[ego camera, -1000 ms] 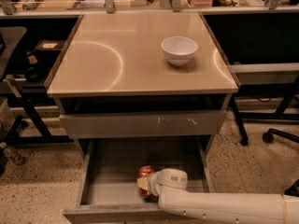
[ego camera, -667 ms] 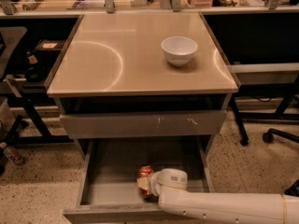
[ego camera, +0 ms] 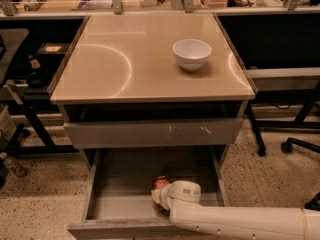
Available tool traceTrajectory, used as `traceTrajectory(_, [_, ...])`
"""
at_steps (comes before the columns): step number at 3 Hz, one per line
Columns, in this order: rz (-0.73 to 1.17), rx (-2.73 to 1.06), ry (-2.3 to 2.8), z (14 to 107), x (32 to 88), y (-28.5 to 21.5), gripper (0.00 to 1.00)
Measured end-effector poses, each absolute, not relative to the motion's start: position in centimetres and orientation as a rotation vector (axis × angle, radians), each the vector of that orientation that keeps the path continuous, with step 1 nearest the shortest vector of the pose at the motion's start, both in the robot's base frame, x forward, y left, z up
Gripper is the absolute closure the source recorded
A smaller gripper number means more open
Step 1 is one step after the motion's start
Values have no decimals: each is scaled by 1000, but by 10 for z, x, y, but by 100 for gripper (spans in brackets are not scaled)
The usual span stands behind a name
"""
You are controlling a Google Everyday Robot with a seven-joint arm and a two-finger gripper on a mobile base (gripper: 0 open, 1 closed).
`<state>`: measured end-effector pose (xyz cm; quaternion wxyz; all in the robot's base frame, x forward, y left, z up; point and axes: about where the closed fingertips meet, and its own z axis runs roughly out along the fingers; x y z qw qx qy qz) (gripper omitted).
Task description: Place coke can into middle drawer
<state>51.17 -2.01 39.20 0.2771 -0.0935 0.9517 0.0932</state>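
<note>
Coke can point(ego camera: 161, 182) was seen inside the pulled-out middle drawer point(ego camera: 125, 189), near the front of its floor. The gripper point(ego camera: 160, 196) was pressed close against it, largely hidden behind the arm's white wrist point(ego camera: 183, 194), so its hold on the can could not be told. Delivery was judged nearly done, with release not yet confirmed and withdrawal still to come. A white bowl point(ego camera: 192, 53) stood on the tabletop point(ego camera: 125, 64) above.

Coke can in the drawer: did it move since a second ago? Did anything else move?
The can shifted slightly; whether the gripper's fingers moved to open or close can't be told. The coke can is in the open middle drawer, the gripper is right against it near the drawer's front, and the white bowl is on the tabletop.
</note>
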Motion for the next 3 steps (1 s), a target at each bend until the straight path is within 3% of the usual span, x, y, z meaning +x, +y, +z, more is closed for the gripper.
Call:
traceTrajectory(1, [250,-251,2556,392,512,-20,12])
traceTrajectory(2, [250,-251,2556,392,512,-20,0])
traceTrajectory(3, [250,-251,2556,392,512,-20,0])
